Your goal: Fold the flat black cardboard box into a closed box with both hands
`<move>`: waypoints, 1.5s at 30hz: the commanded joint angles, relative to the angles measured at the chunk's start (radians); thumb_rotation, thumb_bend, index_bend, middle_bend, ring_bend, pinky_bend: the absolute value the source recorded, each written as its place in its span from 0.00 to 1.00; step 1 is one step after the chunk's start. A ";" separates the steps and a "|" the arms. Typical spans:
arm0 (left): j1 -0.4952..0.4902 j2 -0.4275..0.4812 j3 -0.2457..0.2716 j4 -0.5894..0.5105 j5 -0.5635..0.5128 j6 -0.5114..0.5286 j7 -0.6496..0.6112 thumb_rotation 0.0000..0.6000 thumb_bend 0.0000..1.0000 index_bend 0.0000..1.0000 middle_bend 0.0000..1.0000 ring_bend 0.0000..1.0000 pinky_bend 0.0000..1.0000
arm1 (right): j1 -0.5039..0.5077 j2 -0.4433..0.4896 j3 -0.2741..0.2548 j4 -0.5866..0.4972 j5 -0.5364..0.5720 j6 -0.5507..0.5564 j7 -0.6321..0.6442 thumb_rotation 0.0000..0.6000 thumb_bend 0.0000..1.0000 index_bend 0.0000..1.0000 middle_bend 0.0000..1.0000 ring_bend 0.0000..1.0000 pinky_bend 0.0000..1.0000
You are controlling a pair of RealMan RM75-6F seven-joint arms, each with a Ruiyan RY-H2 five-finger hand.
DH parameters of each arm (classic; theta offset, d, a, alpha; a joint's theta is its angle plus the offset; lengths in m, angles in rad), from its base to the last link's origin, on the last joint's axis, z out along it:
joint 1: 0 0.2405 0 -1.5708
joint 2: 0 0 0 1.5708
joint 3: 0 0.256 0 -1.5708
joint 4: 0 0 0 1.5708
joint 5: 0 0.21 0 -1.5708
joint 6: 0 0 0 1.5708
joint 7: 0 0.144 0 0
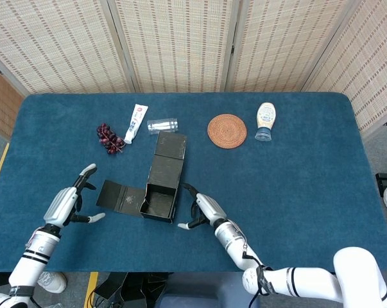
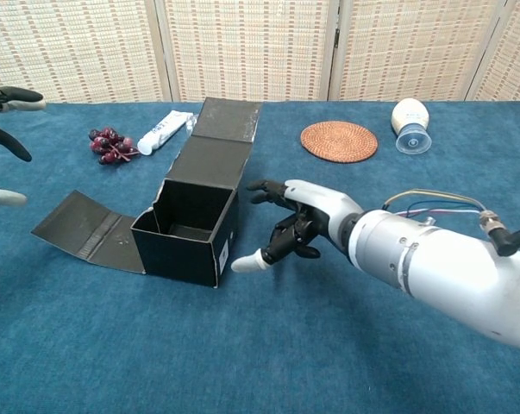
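The black cardboard box [image 1: 160, 201] [image 2: 187, 231] stands open-topped near the table's front middle. A long lid panel [image 1: 169, 160] [image 2: 216, 142] stretches away behind it, and a side flap [image 1: 119, 196] [image 2: 89, 229] lies flat to its left. My right hand [image 1: 201, 208] [image 2: 290, 226] hovers just right of the box, fingers spread, holding nothing. My left hand [image 1: 70, 203] [image 2: 3, 129] is open and well left of the flap, apart from it; only its fingertips show at the chest view's left edge.
Behind the box lie a bunch of dark grapes [image 1: 109, 138] [image 2: 109, 145], a white tube [image 1: 135, 123] [image 2: 163, 131] and a clear cup [image 1: 162, 125]. A round woven coaster [image 1: 227, 130] [image 2: 339, 141] and a white bottle [image 1: 265, 120] [image 2: 410, 124] sit at the back right.
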 commanded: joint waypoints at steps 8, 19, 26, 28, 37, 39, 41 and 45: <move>0.012 0.015 -0.005 0.008 0.026 -0.008 -0.048 1.00 0.09 0.00 0.00 0.30 0.72 | 0.022 -0.103 0.034 0.102 -0.004 -0.003 -0.031 1.00 0.00 0.00 0.03 0.61 0.91; 0.023 0.030 -0.010 0.019 0.054 -0.008 -0.101 1.00 0.09 0.00 0.00 0.30 0.72 | 0.036 -0.209 0.071 0.217 -0.035 -0.006 -0.029 1.00 0.00 0.00 0.06 0.61 0.94; 0.031 0.041 -0.012 0.023 0.066 -0.003 -0.125 1.00 0.09 0.00 0.00 0.30 0.72 | 0.048 -0.284 0.101 0.306 -0.068 0.008 -0.025 1.00 0.04 0.00 0.14 0.62 0.98; 0.034 0.042 -0.014 0.026 0.068 0.002 -0.131 1.00 0.10 0.00 0.00 0.30 0.72 | 0.053 -0.312 0.106 0.341 -0.084 0.023 -0.031 1.00 0.11 0.01 0.19 0.63 1.00; 0.055 0.033 -0.029 0.047 0.070 0.042 -0.157 1.00 0.10 0.00 0.00 0.32 0.72 | 0.053 -0.358 0.126 0.427 -0.150 0.061 -0.038 1.00 0.29 0.19 0.29 0.69 1.00; 0.058 0.030 -0.031 0.052 0.070 0.045 -0.162 1.00 0.10 0.00 0.00 0.32 0.72 | 0.046 -0.349 0.135 0.420 -0.164 0.058 -0.019 1.00 0.29 0.20 0.30 0.69 1.00; 0.059 0.028 -0.034 0.057 0.069 0.048 -0.167 1.00 0.10 0.00 0.00 0.32 0.72 | 0.036 -0.331 0.144 0.397 -0.177 0.049 0.008 1.00 0.30 0.22 0.32 0.69 1.00; 0.064 0.021 -0.044 0.076 0.063 0.060 -0.162 1.00 0.10 0.00 0.00 0.33 0.72 | 0.004 -0.269 0.175 0.310 -0.166 0.009 0.077 1.00 0.30 0.23 0.34 0.69 1.00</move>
